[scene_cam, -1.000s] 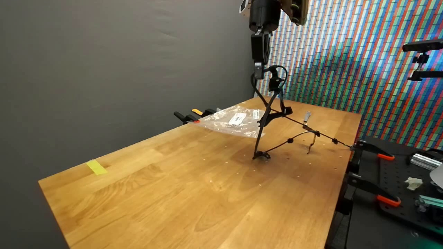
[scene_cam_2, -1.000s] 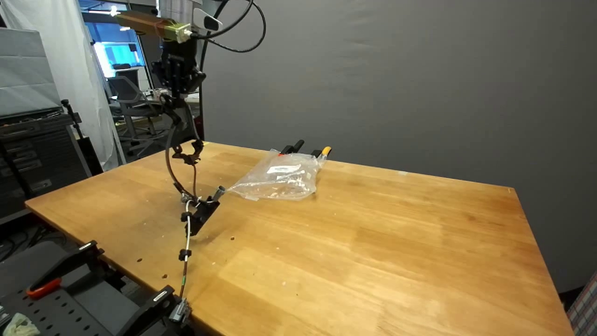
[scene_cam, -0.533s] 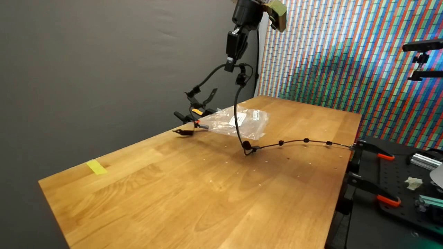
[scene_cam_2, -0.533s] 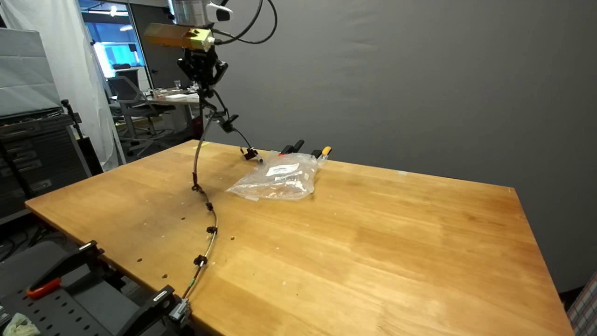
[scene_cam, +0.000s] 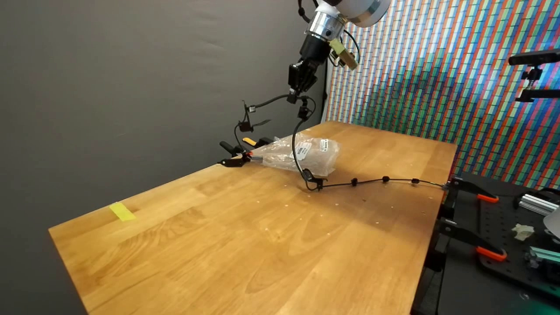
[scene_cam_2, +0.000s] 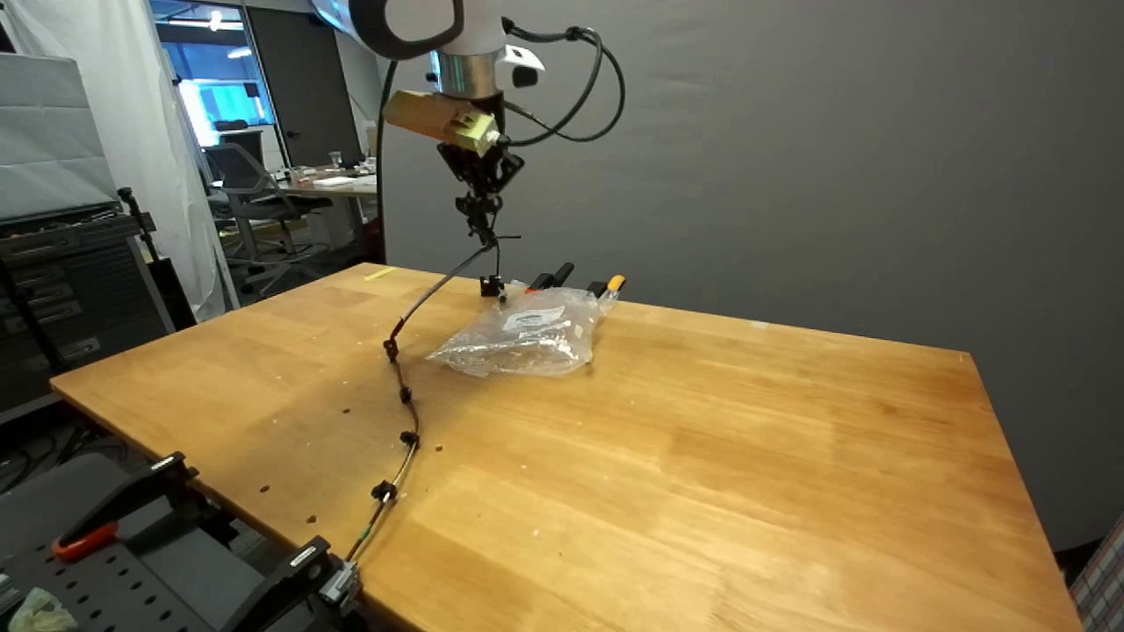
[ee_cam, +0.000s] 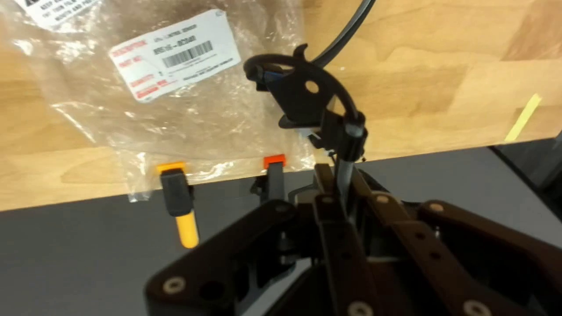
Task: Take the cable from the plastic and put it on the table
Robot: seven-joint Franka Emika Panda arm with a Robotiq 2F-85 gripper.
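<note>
Nearest in an exterior view, at the near left edge of the tabletop (scene_cam_2: 746,491), the grey connector (scene_cam_2: 340,583) of the cable (scene_cam_2: 392,349) sits just beside a black clamp (scene_cam_2: 281,581), and from there the line runs inward low over the wood, then climbs to the gripper (ee_cam: 342,184), clamped on it well above the surface. Past the grip, its remaining length hangs to the far edge, where a black bracket (scene_cam: 234,162) on it is just beside the clear plastic bag (scene_cam_2: 509,347) and a black-handled clamp (scene_cam_2: 551,279); yellow tape (scene_cam_2: 380,274) lies near the far left corner.
</note>
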